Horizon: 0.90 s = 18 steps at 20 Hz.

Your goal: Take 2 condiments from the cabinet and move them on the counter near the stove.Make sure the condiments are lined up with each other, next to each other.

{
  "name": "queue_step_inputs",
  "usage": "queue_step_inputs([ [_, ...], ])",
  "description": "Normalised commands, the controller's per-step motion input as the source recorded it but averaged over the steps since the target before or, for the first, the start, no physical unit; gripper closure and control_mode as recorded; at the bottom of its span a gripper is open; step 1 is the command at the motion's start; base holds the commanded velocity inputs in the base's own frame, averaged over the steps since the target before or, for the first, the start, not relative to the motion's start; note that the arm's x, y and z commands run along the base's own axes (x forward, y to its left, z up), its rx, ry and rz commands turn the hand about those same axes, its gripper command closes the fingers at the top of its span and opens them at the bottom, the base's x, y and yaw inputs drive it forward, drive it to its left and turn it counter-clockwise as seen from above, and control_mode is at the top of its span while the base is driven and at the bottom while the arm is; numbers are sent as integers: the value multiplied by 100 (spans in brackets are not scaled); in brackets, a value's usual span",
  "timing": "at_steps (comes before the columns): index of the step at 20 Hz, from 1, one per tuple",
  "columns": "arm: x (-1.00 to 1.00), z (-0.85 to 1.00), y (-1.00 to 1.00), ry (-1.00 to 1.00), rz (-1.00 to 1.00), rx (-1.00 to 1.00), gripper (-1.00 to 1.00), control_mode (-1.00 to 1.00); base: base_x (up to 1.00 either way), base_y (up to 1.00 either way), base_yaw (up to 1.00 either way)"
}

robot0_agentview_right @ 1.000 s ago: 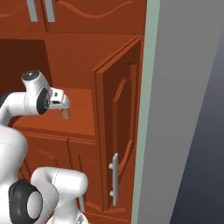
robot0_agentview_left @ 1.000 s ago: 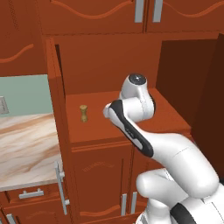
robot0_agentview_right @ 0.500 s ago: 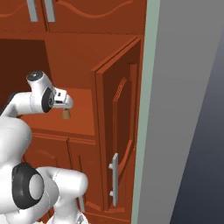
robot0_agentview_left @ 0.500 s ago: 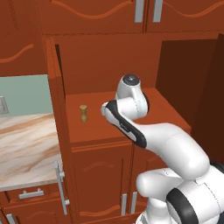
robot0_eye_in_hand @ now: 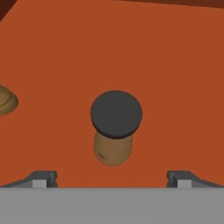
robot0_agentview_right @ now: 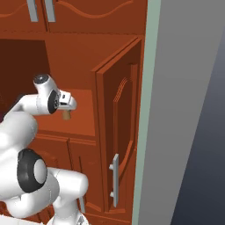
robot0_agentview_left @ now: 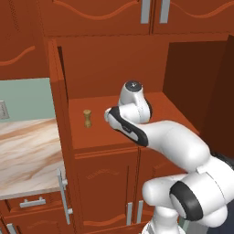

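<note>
In the hand view a wooden condiment shaker with a black cap (robot0_eye_in_hand: pixel 116 126) stands upright on the red-brown cabinet shelf (robot0_eye_in_hand: pixel 175 65). My gripper (robot0_eye_in_hand: pixel 111 180) hangs open right above it, one fingertip on each side, touching nothing. The second condiment, with a tan wooden top (robot0_eye_in_hand: pixel 6 100), sits at the left edge of that view. From the left base view this tan-topped shaker (robot0_agentview_left: pixel 87 118) stands on the shelf (robot0_agentview_left: pixel 96 135), left of my hand. The right base view has my hand (robot0_agentview_right: pixel 66 100) over the black-capped shaker (robot0_agentview_right: pixel 67 115). The counter (robot0_agentview_left: pixel 23 146) lies left of the cabinet. The stove is out of view.
The cabinet's right door (robot0_agentview_right: pixel 118 132) stands open with its silver bar handle (robot0_agentview_right: pixel 114 175) low on it. The left door (robot0_agentview_left: pixel 58 114) is swung out edge-on beside the counter. A grey-green wall (robot0_agentview_right: pixel 184 110) bounds the right side. Closed upper cabinets (robot0_agentview_left: pixel 105 13) hang above.
My wrist has shifted slightly forward over the shelf. The jaws have stayed open and both shakers stand where they were.
</note>
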Motion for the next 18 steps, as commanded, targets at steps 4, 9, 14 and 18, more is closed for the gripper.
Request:
queue_step_inputs([
  [4,14,-12,0,0,0,0,-100,-100,0,0,0],
  [9,16,-10,0,0,0,0,-100,-100,0,0,0],
  [14,22,-11,0,0,0,0,-100,-100,0,0,0],
  [18,8,-5,0,-6,0,3,-100,-100,0,0,0],
])
